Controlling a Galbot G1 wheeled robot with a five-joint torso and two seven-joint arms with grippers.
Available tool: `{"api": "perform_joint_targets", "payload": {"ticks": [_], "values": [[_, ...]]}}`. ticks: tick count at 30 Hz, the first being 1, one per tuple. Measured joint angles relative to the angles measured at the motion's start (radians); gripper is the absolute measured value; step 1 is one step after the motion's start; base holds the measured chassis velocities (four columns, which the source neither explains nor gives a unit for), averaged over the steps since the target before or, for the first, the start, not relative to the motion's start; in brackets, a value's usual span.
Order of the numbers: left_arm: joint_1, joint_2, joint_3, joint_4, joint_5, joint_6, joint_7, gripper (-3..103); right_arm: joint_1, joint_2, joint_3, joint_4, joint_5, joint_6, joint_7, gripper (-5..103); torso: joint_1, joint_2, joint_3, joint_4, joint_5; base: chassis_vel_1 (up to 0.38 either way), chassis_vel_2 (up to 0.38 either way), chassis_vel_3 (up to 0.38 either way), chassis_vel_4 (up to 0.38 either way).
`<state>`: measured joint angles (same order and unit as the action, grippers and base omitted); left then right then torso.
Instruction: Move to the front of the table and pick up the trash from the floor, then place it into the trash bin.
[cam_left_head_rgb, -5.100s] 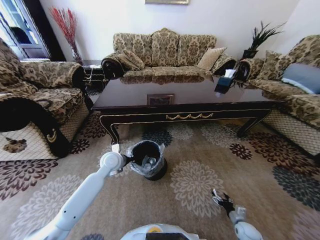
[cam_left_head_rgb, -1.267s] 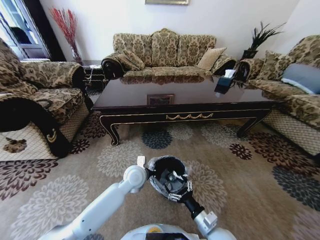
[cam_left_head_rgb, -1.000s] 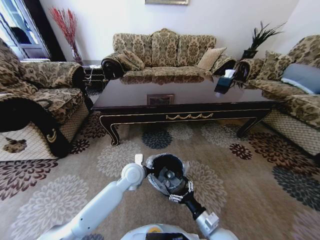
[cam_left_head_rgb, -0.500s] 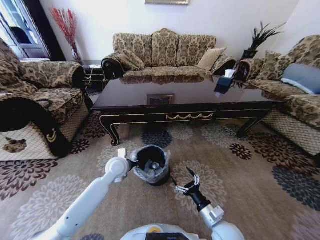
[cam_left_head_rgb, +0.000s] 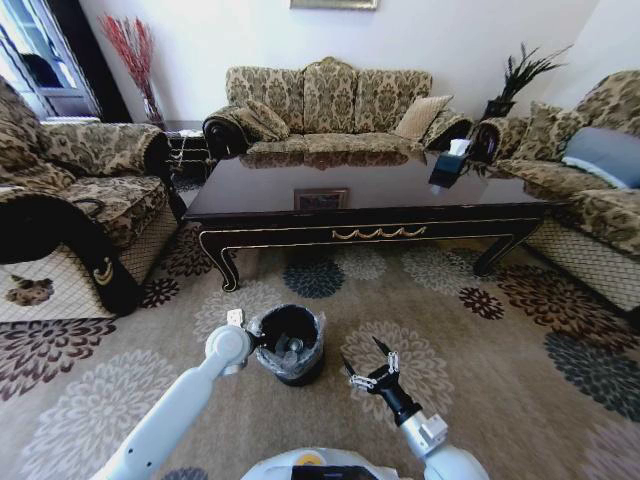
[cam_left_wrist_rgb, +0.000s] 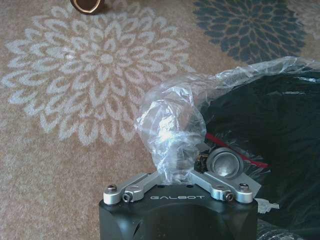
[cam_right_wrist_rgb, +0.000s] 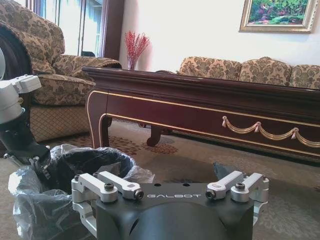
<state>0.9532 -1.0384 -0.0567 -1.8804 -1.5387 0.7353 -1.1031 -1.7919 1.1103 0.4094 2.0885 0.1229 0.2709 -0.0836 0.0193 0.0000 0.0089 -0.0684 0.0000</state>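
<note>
The black trash bin (cam_left_head_rgb: 290, 345), lined with a crinkled clear bag, stands on the patterned floor (cam_left_head_rgb: 500, 350) in front of the dark wood table (cam_left_head_rgb: 370, 215). My left gripper (cam_left_head_rgb: 250, 338) is at the bin's left rim. In the left wrist view my left gripper (cam_left_wrist_rgb: 177, 167) is shut on the bunched bag and rim of the trash bin (cam_left_wrist_rgb: 280, 130). Inside lies trash (cam_left_wrist_rgb: 224, 164), a clear round piece beside a red strip. My right gripper (cam_left_head_rgb: 363, 358) hangs open and holds nothing, a little to the right of the bin.
Patterned sofas (cam_left_head_rgb: 330, 110) ring the table on three sides, with an armchair (cam_left_head_rgb: 70, 200) close at the left. A dark box (cam_left_head_rgb: 447, 165) sits on the tabletop. In the right wrist view the table's front rail (cam_right_wrist_rgb: 225, 120) rises behind the bin (cam_right_wrist_rgb: 85, 165).
My left gripper has carried the bin to the left, down toward the floor. My right gripper has come out of the bin and stands open to its right.
</note>
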Motion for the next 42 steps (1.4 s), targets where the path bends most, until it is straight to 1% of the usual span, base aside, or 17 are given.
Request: {"api": "perform_joint_targets", "payload": {"ticks": [2, 4, 8, 10, 13, 17, 18, 19, 23, 26, 29, 30, 34, 35, 37, 40, 42], "values": [[0.0, -0.001, 0.0, 0.0, -0.004, 0.0, 0.0, -3, -0.001, 0.002, 0.0, 0.0, -0.001, 0.0, 0.0, 100, 0.0, 0.0, 0.0, -0.0001, 0.0, 0.0, 0.0, 0.0, 0.0], [-0.001, -0.001, 0.001, 0.0, -0.004, 0.0, 0.003, 2, -0.003, 0.003, 0.0, 0.0, -0.003, 0.0, 0.0, 100, 0.0, 0.0, 0.0, -0.0003, -0.0001, 0.0, 0.0, 0.0, 0.0], [0.001, 0.004, -0.002, -0.012, 0.01, -0.001, 0.014, 24, -0.006, 0.004, 0.0, 0.001, -0.005, 0.0, 0.0, 100, 0.0, 0.0, 0.0, -0.0003, 0.0, 0.0, 0.0, 0.0, 0.0], [0.005, 0.009, -0.003, -0.017, 0.021, -0.001, 0.018, 24, -0.006, 0.004, 0.002, 0.001, -0.005, 0.0, 0.001, 100, 0.0, 0.0, 0.0, -0.0003, 0.0, 0.0, 0.0, 0.0, 0.0], [0.027, 0.025, -0.015, -0.047, 0.081, -0.001, 0.047, 40, -0.004, 0.008, 0.01, -0.001, -0.001, 0.0, 0.008, 100, 0.0, 0.0, 0.0, 0.0, 0.0, 0.0, 0.0, 0.0, 0.0], [0.052, 0.042, -0.033, -0.093, 0.135, -0.001, 0.095, 51, 0.0, 0.015, 0.019, -0.002, 0.013, -0.002, 0.021, 100, 0.0, 0.0, 0.0, -0.0001, 0.0, 0.0, 0.0, 0.0, 0.0], [0.079, 0.056, -0.048, -0.128, 0.21, -0.001, 0.151, 56, 0.006, 0.022, 0.027, -0.003, 0.03, -0.004, 0.03, 100, 0.0, 0.0, 0.0, 0.0, 0.0001, 0.0, 0.0, 0.0, 0.0], [0.079, 0.056, -0.048, -0.128, 0.21, -0.001, 0.151, 56, 0.006, 0.022, 0.027, -0.003, 0.03, -0.004, 0.03, 100, 0.0, 0.0, 0.0, 0.0, 0.0001, 0.0, 0.0, 0.0, 0.0], [0.169, 0.099, -0.092, -0.207, 0.487, -0.008, 0.322, 78, 0.026, 0.047, 0.044, -0.003, 0.094, -0.017, 0.049, 100, 0.0, 0.0, 0.0, 0.0, -0.0001, 0.0, 0.0, 0.0, 0.0], [0.225, 0.11, -0.132, -0.25, 0.574, -0.029, 0.374, 83, 0.037, 0.053, 0.056, -0.003, 0.117, -0.02, 0.054, 100, 0.0, 0.0, 0.0, 0.0, -0.0001, 0.0, 0.0, 0.0, 0.0], [0.303, 0.12, -0.196, -0.308, 0.678, -0.069, 0.449, 97, 0.051, 0.061, 0.066, -0.012, 0.148, -0.024, 0.06, 100, 0.0, 0.0, 0.0, -0.0001, -0.0001, 0.0, 0.0, 0.0, 0.0], [0.303, 0.12, -0.196, -0.308, 0.678, -0.069, 0.449, 97, 0.051, 0.061, 0.066, -0.012, 0.148, -0.024, 0.06, 100, 0.0, 0.0, 0.0, -0.0001, -0.0001, 0.0, 0.0, 0.0, 0.0], [0.47, 0.112, -0.307, -0.395, 0.904, -0.222, 0.618, 100, 0.084, 0.101, 0.082, -0.039, 0.223, -0.03, 0.089, 100, 0.0, 0.0, 0.0, 0.0, 0.0001, 0.0, 0.0, 0.0, 0.0], [0.47, 0.112, -0.307, -0.395, 0.904, -0.222, 0.618, 100, 0.084, 0.101, 0.082, -0.039, 0.223, -0.03, 0.089, 100, 0.0, 0.0, 0.0, 0.0, 0.0001, 0.0, 0.0, 0.0, 0.0], [0.536, 0.096, -0.351, -0.4, 1.034, -0.361, 0.692, 100, 0.1, 0.12, 0.096, -0.054, 0.248, -0.032, 0.106, 100, 0.0, 0.0, 0.0, 0.0001, 0.0, 0.0, 0.0, 0.0, 0.0], [0.598, 0.055, -0.405, -0.377, 1.073, -0.491, 0.729, 100, 0.117, 0.141, 0.123, -0.076, 0.257, -0.023, 0.115, 100, 0.0, 0.0, 0.0, -0.0001, 0.0, 0.0, 0.0, 0.0, 0.0], [0.618, 0.039, -0.424, -0.37, 1.071, -0.522, 0.734, 100, 0.121, 0.147, 0.137, -0.086, 0.245, -0.013, 0.108, 100, 0.0, 0.0, 0.0, -0.0002, -0.0004, 0.0, 0.0, 0.0, 0.0]]}}
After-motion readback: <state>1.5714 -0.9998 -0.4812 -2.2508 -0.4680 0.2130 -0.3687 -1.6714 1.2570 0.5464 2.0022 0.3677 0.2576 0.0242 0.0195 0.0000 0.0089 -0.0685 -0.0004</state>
